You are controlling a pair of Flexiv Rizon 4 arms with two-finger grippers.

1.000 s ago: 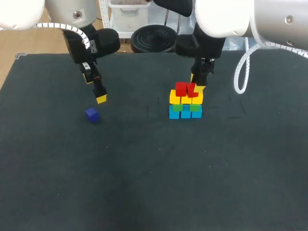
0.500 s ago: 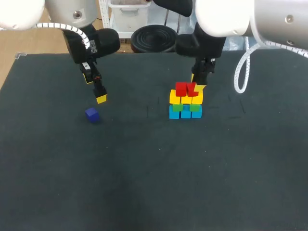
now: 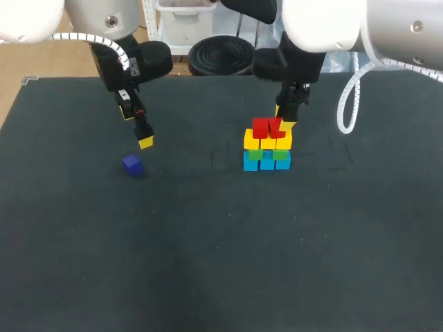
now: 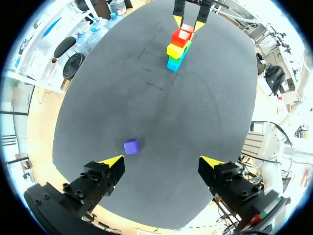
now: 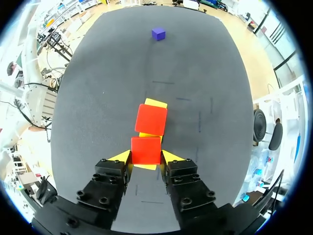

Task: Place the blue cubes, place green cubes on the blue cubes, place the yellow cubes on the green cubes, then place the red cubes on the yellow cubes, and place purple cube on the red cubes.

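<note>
Fingers of my right gripper (image 5: 145,159) pinched a red cube (image 5: 145,150) atop the stack (image 3: 267,149) near the table's (image 3: 208,263) far edge, while my left gripper (image 4: 161,164) hung wide open by the purple cube (image 4: 131,146).

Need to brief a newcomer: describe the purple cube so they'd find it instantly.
On the dark table, look to the robot's left of the colourful cube stack. The purple cube lies alone there, near the left fingers: the only cube not in the stack.
</note>
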